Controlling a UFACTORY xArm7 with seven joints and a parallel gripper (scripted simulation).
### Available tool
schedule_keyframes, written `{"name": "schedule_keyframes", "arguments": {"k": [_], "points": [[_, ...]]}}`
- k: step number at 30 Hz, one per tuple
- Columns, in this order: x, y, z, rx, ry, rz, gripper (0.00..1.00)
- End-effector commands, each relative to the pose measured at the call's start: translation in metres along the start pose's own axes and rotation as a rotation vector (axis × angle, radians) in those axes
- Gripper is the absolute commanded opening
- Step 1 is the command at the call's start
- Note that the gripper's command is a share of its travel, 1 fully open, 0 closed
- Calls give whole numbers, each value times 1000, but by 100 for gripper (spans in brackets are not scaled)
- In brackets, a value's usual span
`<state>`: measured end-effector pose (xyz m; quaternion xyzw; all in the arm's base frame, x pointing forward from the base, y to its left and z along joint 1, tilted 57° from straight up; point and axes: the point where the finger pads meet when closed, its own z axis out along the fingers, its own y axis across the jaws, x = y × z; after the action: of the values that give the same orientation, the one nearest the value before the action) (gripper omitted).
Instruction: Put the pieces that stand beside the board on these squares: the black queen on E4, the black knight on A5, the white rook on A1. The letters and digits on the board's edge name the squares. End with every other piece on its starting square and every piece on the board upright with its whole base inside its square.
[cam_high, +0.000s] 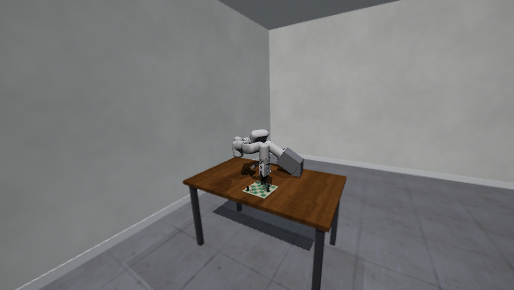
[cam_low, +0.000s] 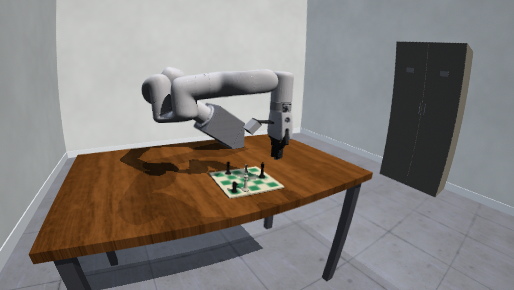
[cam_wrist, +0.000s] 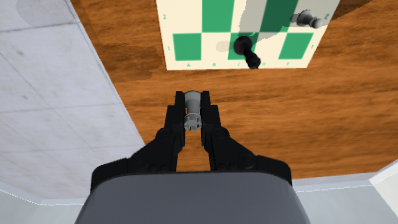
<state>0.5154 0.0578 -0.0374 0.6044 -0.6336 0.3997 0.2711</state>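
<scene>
The white rook (cam_wrist: 192, 110) is pinched between nearly closed gripper (cam_low: 277, 158) (cam_wrist: 192, 103) fingers, held just outside the board's lettered edge (cam_wrist: 235, 65)!

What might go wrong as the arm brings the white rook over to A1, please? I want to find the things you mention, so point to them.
The rook (cam_wrist: 193, 107) could slip or twist, since it is pinched only between the two fingertips of the end effector (cam_low: 276, 156) (cam_wrist: 192, 103). On the way down, the fingers or rook might knock the black piece on C1 (cam_wrist: 243, 46), two squares from A1. A1 is a corner square (cam_wrist: 187, 47), so a slightly off release could leave the base over its edge.
</scene>
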Motion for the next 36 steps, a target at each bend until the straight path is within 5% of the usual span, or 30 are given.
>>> {"name": "schedule_keyframes", "arguments": {"k": [1,19,36], "points": [[11,-7,-5,3,-9,-21,0],[11,-7,2,3,-9,-21,0],[10,-7,66,3,-9,-21,0]]}}
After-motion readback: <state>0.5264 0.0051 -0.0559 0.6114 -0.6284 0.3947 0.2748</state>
